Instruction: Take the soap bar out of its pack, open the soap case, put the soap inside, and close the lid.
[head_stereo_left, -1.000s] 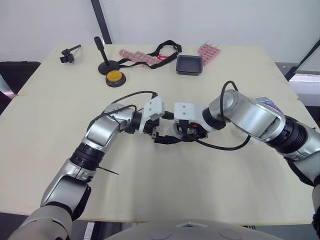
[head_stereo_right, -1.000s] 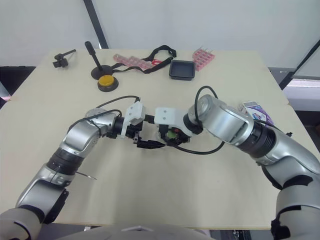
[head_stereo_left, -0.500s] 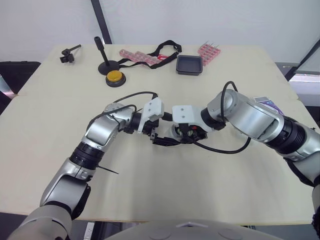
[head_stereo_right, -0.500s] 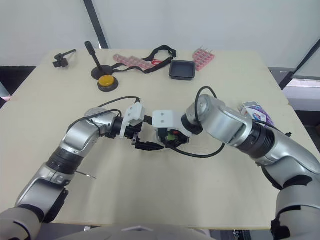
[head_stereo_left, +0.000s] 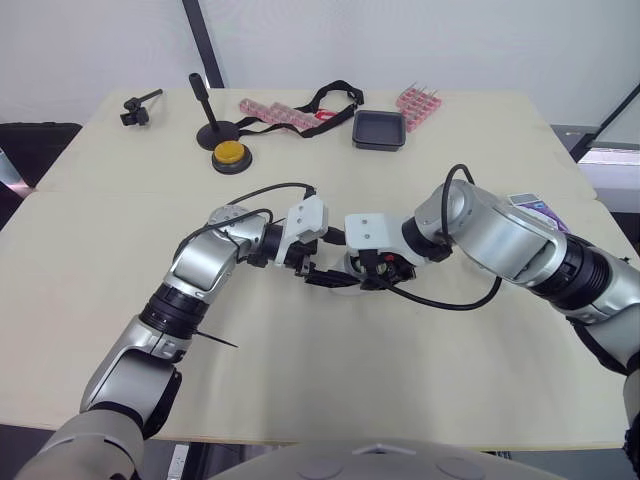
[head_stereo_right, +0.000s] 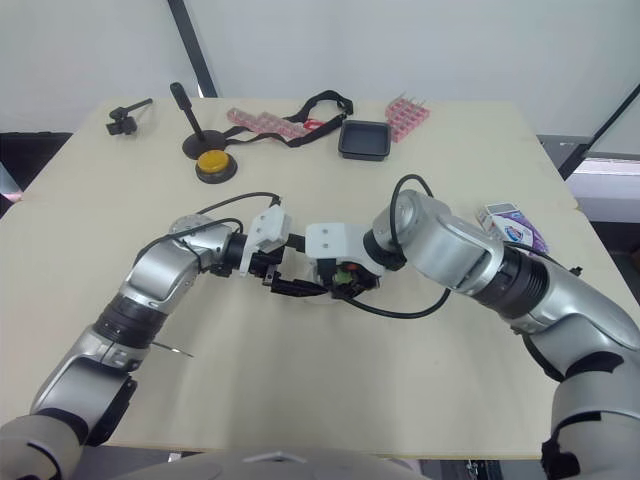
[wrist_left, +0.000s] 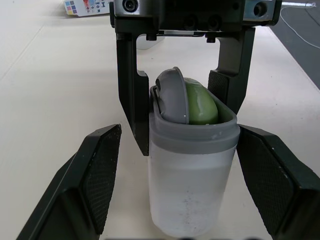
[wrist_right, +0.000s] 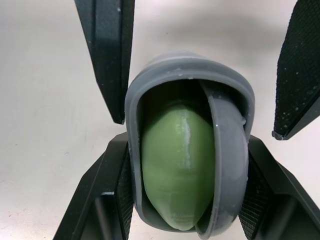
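A translucent soap case (wrist_left: 192, 165) with a grey rim stands mid-table, the green soap (wrist_right: 175, 165) sitting inside it. Its grey lid (wrist_left: 172, 97) is swung partly in across the opening, leaving the soap in sight. My right gripper (wrist_right: 187, 145) is shut on the case, its fingers pressed to both sides of the rim. From the opposite side my left gripper (wrist_left: 187, 190) is open, with its fingers (wrist_right: 107, 50) flanking the case and a clear gap on one side only. The two grippers meet at the table's middle (head_stereo_left: 345, 272). The soap pack (head_stereo_left: 535, 207) lies at the right table edge.
Along the far edge are a black tray (head_stereo_left: 378, 130), a pink rack (head_stereo_left: 417, 103), pink strips (head_stereo_left: 275, 113) with a black strap (head_stereo_left: 330, 98), a yellow button (head_stereo_left: 230, 153), a black stand (head_stereo_left: 205, 110) and a small clamp (head_stereo_left: 135, 108).
My right gripper has shifted slightly left with the case, toward the left gripper. The left fingers now reach alongside the case.
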